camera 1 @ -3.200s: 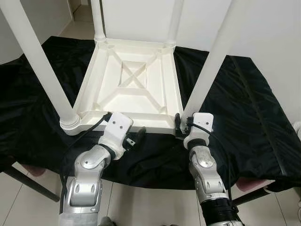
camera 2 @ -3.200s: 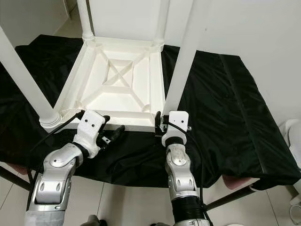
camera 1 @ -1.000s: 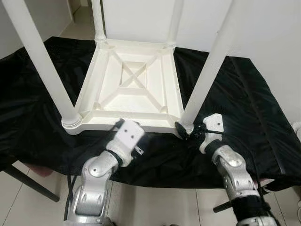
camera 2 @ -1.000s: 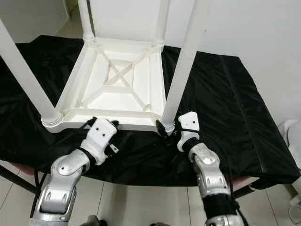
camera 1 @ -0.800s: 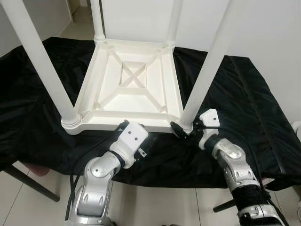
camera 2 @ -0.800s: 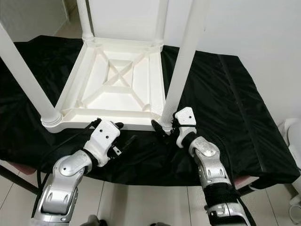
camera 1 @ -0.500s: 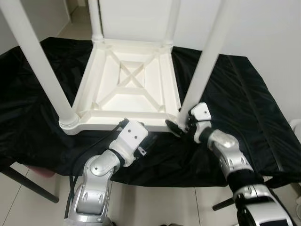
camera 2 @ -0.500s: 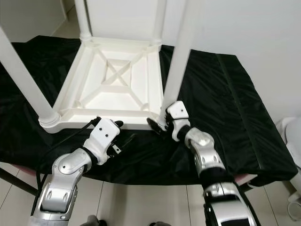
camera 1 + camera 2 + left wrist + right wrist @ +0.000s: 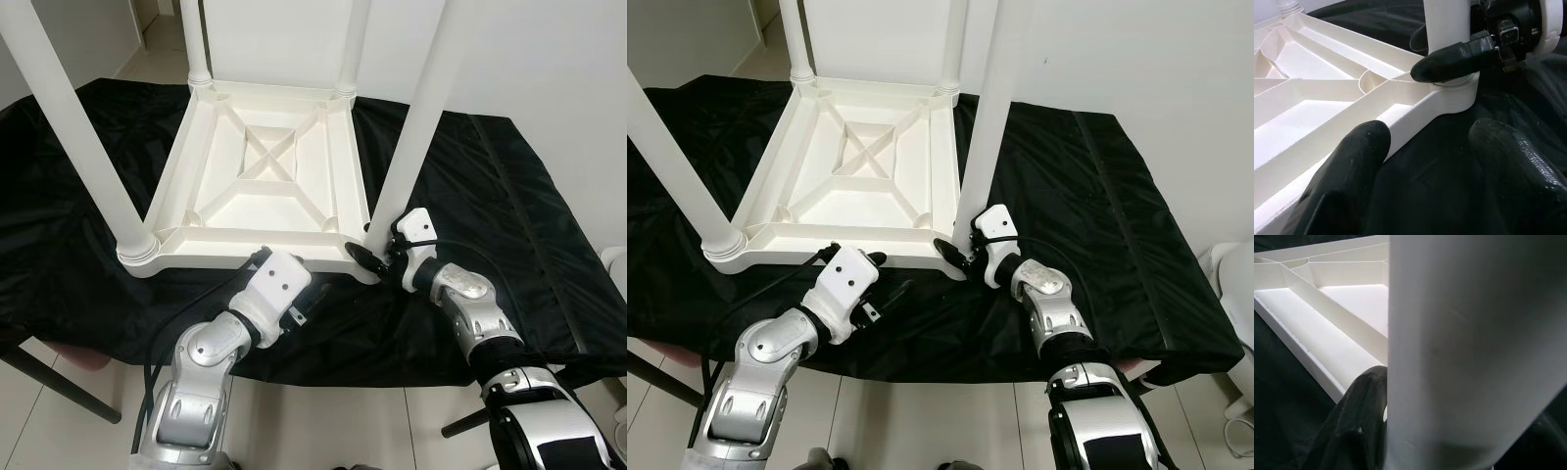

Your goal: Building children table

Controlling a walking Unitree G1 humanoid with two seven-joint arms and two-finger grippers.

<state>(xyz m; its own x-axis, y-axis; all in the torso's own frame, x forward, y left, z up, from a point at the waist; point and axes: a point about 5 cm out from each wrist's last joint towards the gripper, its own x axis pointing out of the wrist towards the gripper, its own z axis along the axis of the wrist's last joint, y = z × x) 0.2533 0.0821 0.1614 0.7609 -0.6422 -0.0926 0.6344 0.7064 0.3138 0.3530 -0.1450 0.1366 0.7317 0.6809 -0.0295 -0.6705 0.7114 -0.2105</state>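
Observation:
A white plastic children's table [image 9: 245, 260] lies upside down on a black cloth, its legs pointing up. My right gripper [image 9: 377, 250] is shut on the near right leg [image 9: 416, 117] just above its socket. One of its black fingers [image 9: 1449, 61] lies across the front of the leg, the other behind it. In the right wrist view the leg [image 9: 1469, 347] stands right beside a finger [image 9: 1359, 421]. My left gripper [image 9: 1430, 161] is open at the table's front rim. One finger [image 9: 1352, 166] hangs over the rim, the other over the cloth.
The black cloth [image 9: 509, 196] covers a low work surface that ends just before my arms, with pale floor tiles below. A dark metal support leg [image 9: 59, 382] slants at the lower left. A white object [image 9: 1239, 284] stands at the far right. A white wall stands behind.
My right gripper has swung round to the right side of the near right leg, still at its base. The left gripper has moved a short way to the right. The camera has shifted slightly.

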